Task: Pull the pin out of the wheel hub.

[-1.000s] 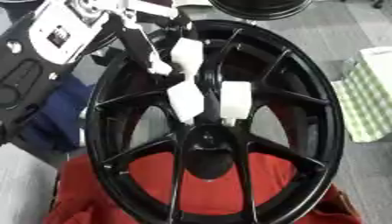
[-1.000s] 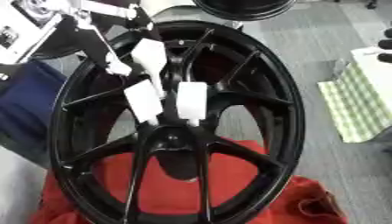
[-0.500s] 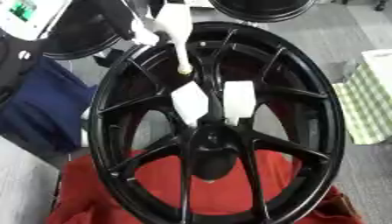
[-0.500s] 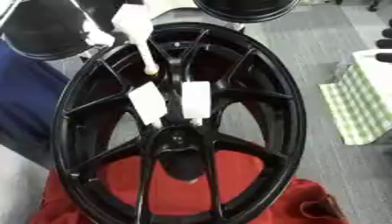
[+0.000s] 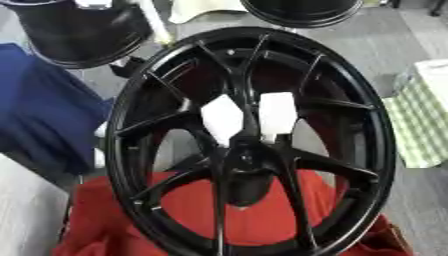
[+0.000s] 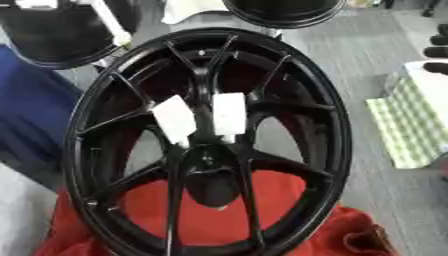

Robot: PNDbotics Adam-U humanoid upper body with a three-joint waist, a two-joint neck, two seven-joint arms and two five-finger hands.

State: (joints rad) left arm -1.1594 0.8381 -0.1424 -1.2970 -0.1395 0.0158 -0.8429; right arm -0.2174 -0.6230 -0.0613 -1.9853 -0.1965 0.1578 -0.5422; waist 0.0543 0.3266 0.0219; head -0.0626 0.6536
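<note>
The black wheel hub (image 5: 249, 150) stands tilted and fills the middle of both views. Two white blocks (image 5: 223, 119) (image 5: 277, 115) sit between its spokes just above the centre. A slim white pin (image 5: 154, 24) hangs at the top left, clear of the rim, with its tip near the wheel's upper left edge. My left hand (image 5: 79, 35) shows only as a white part at the top edge. The pin comes down along its right side. Its fingers are hidden. My right hand shows only as dark fingers at the right edge of the right eye view.
A red cloth (image 5: 192, 210) lies under the wheel's lower half. Blue fabric (image 5: 39, 115) is at the left. A green checked cloth (image 6: 407, 125) lies on the grey floor at the right. Another black wheel (image 5: 302, 12) sits at the top edge. My right hand's dark fingers line the right edge.
The left hand has risen up and to the left, carrying the white pin from over the upper spokes to beyond the rim. The two white blocks have stayed put.
</note>
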